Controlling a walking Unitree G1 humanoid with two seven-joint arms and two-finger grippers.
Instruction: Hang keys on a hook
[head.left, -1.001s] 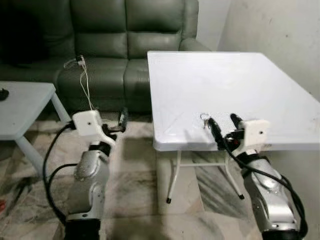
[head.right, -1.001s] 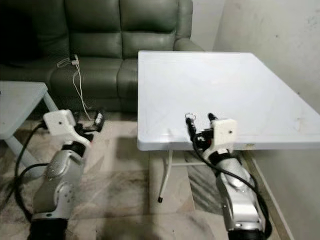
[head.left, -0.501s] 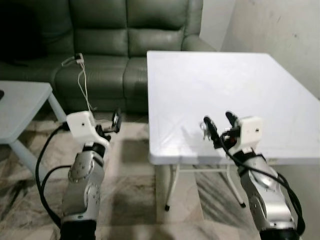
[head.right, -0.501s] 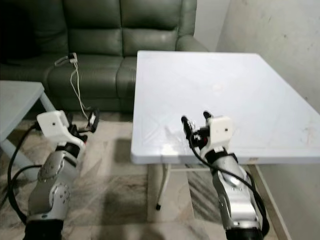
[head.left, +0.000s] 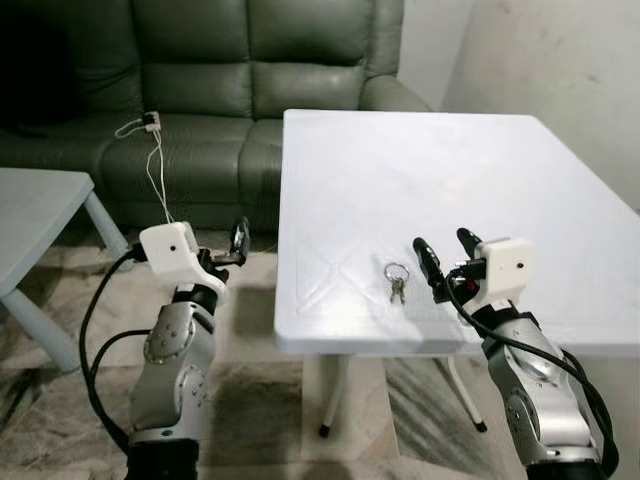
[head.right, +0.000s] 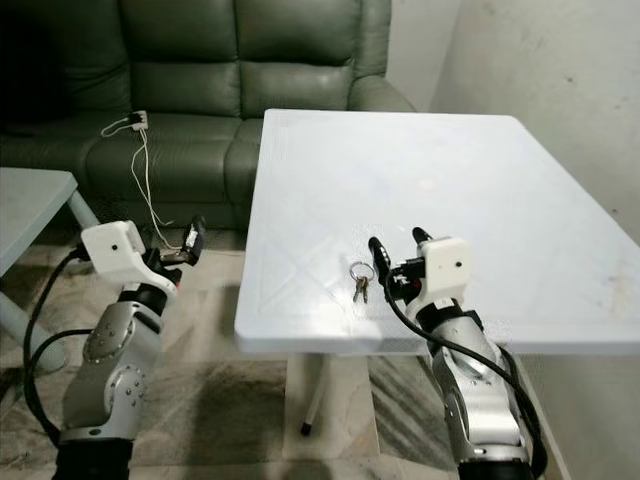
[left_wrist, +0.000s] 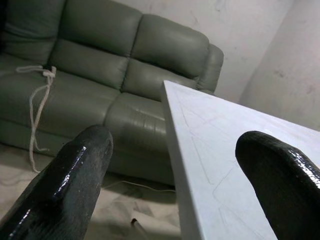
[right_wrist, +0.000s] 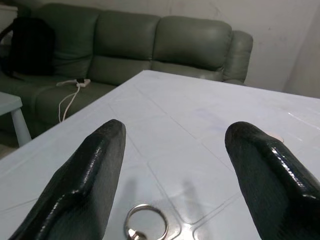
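A small bunch of keys (head.left: 395, 281) on a metal ring lies flat on the white table (head.left: 420, 170), near its front edge. My right gripper (head.left: 441, 240) hovers low over the table just right of the keys, open, with nothing between its fingers. In the right wrist view the key ring (right_wrist: 145, 222) sits on the table between and just ahead of the two black fingers (right_wrist: 90, 175). My left gripper (head.left: 240, 240) is held off the table's left side above the floor, open and empty, pointing toward the sofa and the table's left edge (left_wrist: 172, 135).
A dark green sofa (head.left: 200, 80) stands behind the table, with a white charger cable (head.left: 150, 140) draped over its seat. A low pale table (head.left: 40, 210) is at the left. A bare wall (head.left: 560, 70) runs along the right. The floor (head.left: 260, 400) is marbled tile.
The whole view has shifted as the camera moved. The keys, earlier right at the right gripper's left fingertip, now lie clear of it, to its left.
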